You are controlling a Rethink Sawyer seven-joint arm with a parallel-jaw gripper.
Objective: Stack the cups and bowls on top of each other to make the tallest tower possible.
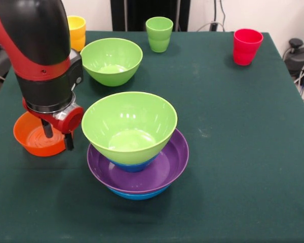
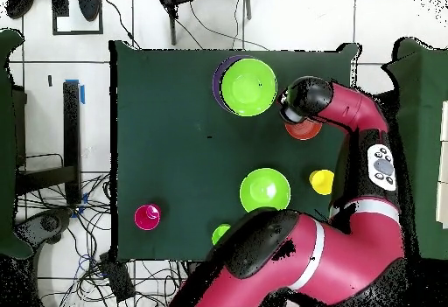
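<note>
The tower stands at the table's middle: a large blue bowl (image 1: 137,194) lowest, then a wide purple bowl (image 1: 164,169), a small blue bowl (image 1: 134,165) and a light green bowl (image 1: 129,124) (image 2: 248,87) on top. Left of it rests a small orange bowl (image 1: 35,135) (image 2: 304,130). My gripper (image 1: 58,134) is open and straddles that bowl's right rim, one finger inside and one outside. A second light green bowl (image 1: 111,59) (image 2: 264,190) sits further back. Yellow (image 1: 77,29) (image 2: 321,181), green (image 1: 159,33) (image 2: 220,232) and red (image 1: 246,46) (image 2: 147,217) cups stand along the far edge.
The dark green table (image 1: 243,152) is bare on its right half. My arm (image 1: 40,55) hangs over the left side and hides part of the yellow cup. Cables and a black device (image 1: 299,55) lie off the table's right edge.
</note>
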